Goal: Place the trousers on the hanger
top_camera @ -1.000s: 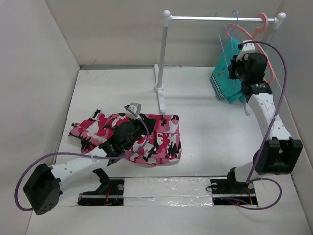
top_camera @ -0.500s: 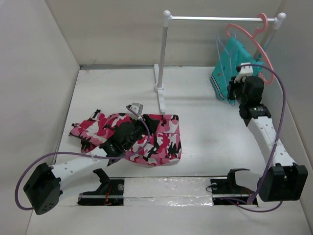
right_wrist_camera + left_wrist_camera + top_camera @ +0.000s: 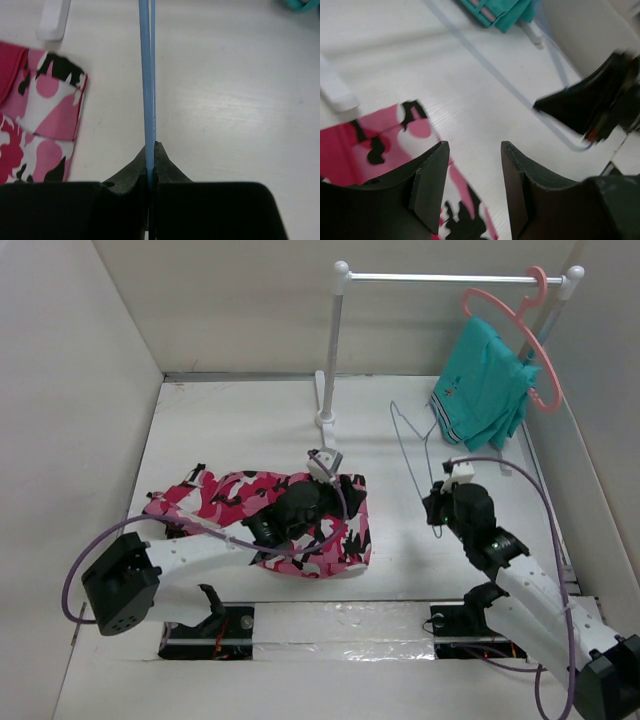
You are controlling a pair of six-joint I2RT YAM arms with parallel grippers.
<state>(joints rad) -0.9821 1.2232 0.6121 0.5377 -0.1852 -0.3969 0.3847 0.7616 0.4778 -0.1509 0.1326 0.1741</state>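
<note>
Right gripper (image 3: 151, 150): jaws clamped on the hanger (image 3: 146, 75) wire, just right of the trousers (image 3: 210, 498), which lie flat on the surface (image 3: 230, 420). Left gripper (image 3: 472, 150): jaws apart, empty, over the trousers' right edge. Suggest pinching one hem and feeding it through the triangle. Rack post (image 3: 333, 350) stands close by. Teal garment (image 3: 480, 385) is well apart.

I see a white tabletop (image 3: 250, 420) boxed in w/ plain white walls (image 3: 70, 370) L, back & R. White clothes rack (image 3: 332, 350) at rear, lighting even.
</note>
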